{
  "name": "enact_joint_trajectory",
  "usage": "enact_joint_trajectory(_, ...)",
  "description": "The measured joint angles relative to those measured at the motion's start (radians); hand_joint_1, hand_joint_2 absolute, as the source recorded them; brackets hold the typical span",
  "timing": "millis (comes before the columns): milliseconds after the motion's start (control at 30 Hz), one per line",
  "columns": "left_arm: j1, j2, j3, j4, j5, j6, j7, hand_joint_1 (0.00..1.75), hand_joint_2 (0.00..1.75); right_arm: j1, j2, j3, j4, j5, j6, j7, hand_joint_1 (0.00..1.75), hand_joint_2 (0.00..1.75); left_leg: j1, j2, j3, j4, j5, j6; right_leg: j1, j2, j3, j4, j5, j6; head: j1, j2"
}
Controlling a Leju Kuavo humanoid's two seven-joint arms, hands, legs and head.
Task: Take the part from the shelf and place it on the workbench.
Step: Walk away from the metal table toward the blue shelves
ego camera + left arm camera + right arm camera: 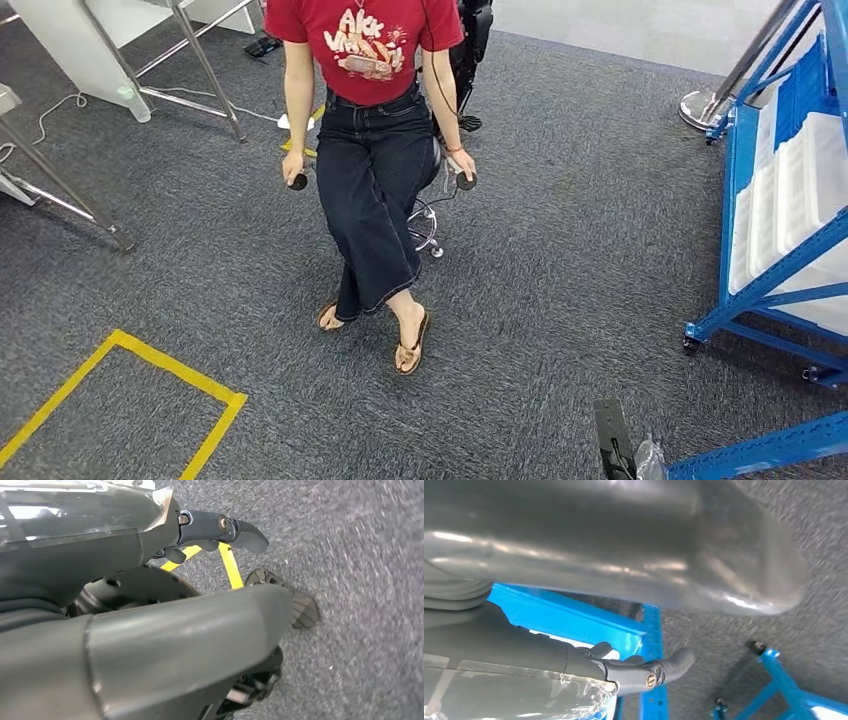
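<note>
The shelf (775, 240) stands at three o'clock, its rails running away from the camera; both hands (220, 530) (644, 672) hang with nothing in them (fingers loosely apart).

We note grey speckled carpet (560, 220), yellow floor tape (150, 355), bright blue shelf frame (760, 290) with white trays (790, 190); person (375, 150) in printed red shirt, dark jeans, brown sandals.

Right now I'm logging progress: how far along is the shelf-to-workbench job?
Nothing looks done. The blue metal shelf rack stands to the right across grey carpet. In hand: nothing; the left robot hand and right robot hand hang over the floor. Left: take the part, deliver it.
</note>
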Motion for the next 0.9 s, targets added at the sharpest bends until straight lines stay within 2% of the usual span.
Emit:
enact_joint_trajectory(67, 0.003, 0.0, 0.0, 0.0, 0.0, 0.0, 0.0, 0.0, 0.0, -0.002, 0.0, 0.0, 0.002, 0.0, -0.001, 0.0, 0.0, 0.0, 0.001, -0.044, -0.06, 0.129, -0.07, -0.001, 0.003, 0.019, -0.003, 0.0, 0.002, -0.011, -0.002, 0.0)
enact_joint_trajectory(100, 0.005, 0.0, 0.0, 0.0, 0.0, 0.0, 0.0, 0.0, 0.0, -0.003, 0.0, 0.0, 0.003, 0.0, -0.001, 0.0, 0.0, 0.0, 0.001, -0.054, -0.093, 0.195, -0.096, 0.001, 0.006, 0.03, -0.004, 0.0, 0.003, -0.016, -0.002, 0.0)
enact_joint_trajectory(133, 0.007, 0.0, 0.0, 0.0, 0.0, 0.0, 0.0, 0.0, 0.0, -0.003, 0.0, 0.0, 0.003, 0.0, -0.001, 0.0, 0.0, 0.0, 0.001, -0.058, -0.115, 0.235, -0.105, 0.003, 0.01, 0.041, -0.005, 0.0, 0.004, -0.017, -0.002, 0.0)
enact_joint_trajectory(167, 0.008, 0.0, -0.001, 0.0, 0.0, 0.0, 0.0, 0.0, 0.0, -0.002, 0.0, 0.0, 0.004, 0.0, -0.001, 0.0, 0.0, 0.0, 0.0, -0.06, -0.12, 0.239, -0.092, 0.007, 0.013, 0.053, -0.005, 0.0, 0.005, -0.018, -0.002, 0.0)
enact_joint_trajectory(200, 0.008, 0.0, -0.001, 0.0, 0.0, 0.0, 0.0, 0.0, 0.0, -0.002, 0.0, 0.0, 0.005, 0.0, -0.001, 0.0, 0.0, 0.0, 0.0, -0.065, -0.106, 0.204, -0.063, 0.013, 0.016, 0.066, -0.004, 0.0, 0.006, -0.019, -0.002, 0.0)
enact_joint_trajectory(233, 0.008, 0.0, -0.001, 0.0, 0.0, 0.0, 0.0, 0.0, 0.0, -0.002, 0.0, 0.0, 0.006, 0.0, -0.001, 0.0, 0.0, 0.0, -0.001, -0.08, -0.077, 0.142, -0.025, 0.022, 0.018, 0.079, -0.003, 0.0, 0.006, -0.02, -0.002, 0.0)
enact_joint_trajectory(267, 0.007, 0.002, -0.001, 0.0, 0.0, 0.0, 0.0, 0.0, 0.0, -0.003, 0.002, 0.0, 0.007, 0.0, -0.001, 0.0, 0.0, 0.0, -0.001, -0.105, -0.045, 0.075, 0.006, 0.032, 0.021, 0.09, -0.002, 0.001, 0.008, -0.019, -0.002, 0.0)
enact_joint_trajectory(300, 0.007, 0.003, -0.001, 0.0, 0.0, 0.0, 0.0, 0.0, 0.0, -0.004, 0.003, 0.0, 0.008, 0.0, -0.001, 0.0, 0.0, 0.0, -0.002, -0.125, -0.019, 0.019, 0.028, 0.039, 0.022, 0.101, -0.003, 0.002, 0.009, -0.018, -0.002, 0.0)
enact_joint_trajectory(333, 0.007, 0.004, -0.001, 0.0, 0.0, 0.0, 0.0, 0.0, 0.0, -0.004, 0.003, 0.0, 0.009, 0.0, -0.001, 0.0, 0.0, 0.0, -0.005, -0.141, -0.005, -0.014, 0.037, 0.044, 0.022, 0.11, -0.006, 0.002, 0.011, -0.014, -0.001, 0.0)
enact_joint_trajectory(367, 0.006, 0.005, -0.001, 0.0, 0.0, 0.0, 0.0, 0.0, 0.0, -0.004, 0.004, 0.0, 0.01, 0.0, -0.001, 0.0, 0.0, 0.0, -0.008, -0.143, 0.0, -0.027, 0.036, 0.046, 0.021, 0.119, -0.011, 0.002, 0.014, -0.009, -0.001, 0.0)
enact_joint_trajectory(433, 0.004, 0.004, -0.001, 0.0, 0.0, 0.0, 0.0, 0.0, 0.0, -0.002, 0.002, 0.0, 0.011, 0.0, -0.002, 0.0, 0.0, 0.0, -0.012, -0.119, 0.003, -0.038, 0.044, 0.047, 0.017, 0.13, -0.022, 0.003, 0.02, 0.004, -0.002, 0.0)
enact_joint_trajectory(500, 0.003, 0.003, -0.001, 0.0, 0.0, 0.0, 0.0, 0.0, 0.0, -0.002, 0.001, 0.001, 0.012, 0.0, -0.002, 0.0, 0.0, 0.0, -0.01, -0.094, 0.009, -0.055, 0.057, 0.052, 0.021, 0.091, -0.048, 0.042, 0.001, 0.009, 0.002, 0.0)
enact_joint_trajectory(567, 0.005, 0.002, -0.001, -0.001, 0.0, 0.0, 0.0, 0.0, 0.0, -0.006, 0.0, 0.001, 0.012, 0.0, -0.003, 0.0, 0.0, 0.0, -0.01, -0.066, 0.012, -0.063, 0.062, 0.057, 0.023, 0.038, -0.103, 0.153, -0.052, 0.007, 0.006, 0.0)
enact_joint_trajectory(633, 0.008, 0.001, -0.001, -0.001, 0.0, 0.0, 0.001, 0.0, 0.0, -0.007, -0.002, 0.001, 0.012, 0.0, -0.003, 0.0, 0.0, 0.0, -0.011, -0.037, 0.01, -0.063, 0.061, 0.057, 0.018, 0.022, -0.154, 0.265, -0.094, 0.011, 0.007, 0.0)
enact_joint_trajectory(667, 0.008, 0.001, -0.001, -0.001, 0.0, 0.0, 0.001, 0.0, 0.0, -0.005, -0.002, 0.001, 0.012, 0.0, -0.003, 0.0, 0.0, 0.0, -0.01, -0.025, 0.01, -0.062, 0.06, 0.055, 0.014, 0.018, -0.157, 0.279, -0.095, 0.019, 0.007, 0.0)
enact_joint_trajectory(700, 0.008, 0.0, -0.001, -0.001, 0.0, 0.0, 0.001, 0.0, 0.0, -0.004, -0.003, 0.001, 0.012, 0.0, -0.003, 0.0, 0.0, 0.0, -0.009, -0.014, 0.01, -0.062, 0.059, 0.053, 0.01, 0.014, -0.141, 0.256, -0.082, 0.03, 0.007, 0.0)
enact_joint_trajectory(767, 0.007, -0.001, -0.001, -0.001, 0.0, 0.0, 0.001, 0.0, 0.0, -0.005, -0.005, 0.001, 0.012, 0.0, -0.003, 0.0, 0.0, 0.0, -0.009, 0.005, 0.013, -0.055, 0.051, 0.041, 0.0, -0.011, -0.062, 0.12, -0.039, 0.053, 0.007, 0.0)
enact_joint_trajectory(800, 0.006, -0.001, -0.001, -0.001, 0.0, 0.0, 0.001, 0.0, 0.0, -0.006, -0.005, 0.002, 0.012, 0.0, -0.003, 0.0, 0.0, 0.0, -0.01, 0.012, 0.013, -0.05, 0.045, 0.033, -0.001, -0.022, -0.027, 0.061, -0.023, 0.055, 0.007, 0.0)
enact_joint_trajectory(833, 0.005, -0.001, -0.001, -0.001, 0.0, 0.0, 0.001, 0.0, 0.0, -0.008, -0.005, 0.002, 0.013, 0.0, -0.003, 0.0, 0.0, 0.0, -0.013, 0.019, 0.014, -0.046, 0.041, 0.025, 0.0, -0.029, -0.004, 0.022, -0.013, 0.051, 0.005, 0.0)
enact_joint_trajectory(900, 0.004, 0.0, -0.001, -0.001, 0.0, 0.0, 0.001, 0.0, 0.0, -0.006, -0.005, 0.002, 0.013, 0.0, -0.003, 0.0, 0.0, 0.0, -0.014, 0.03, 0.016, -0.044, 0.038, 0.014, 0.004, -0.019, 0.0, 0.014, -0.011, 0.031, 0.002, 0.0)
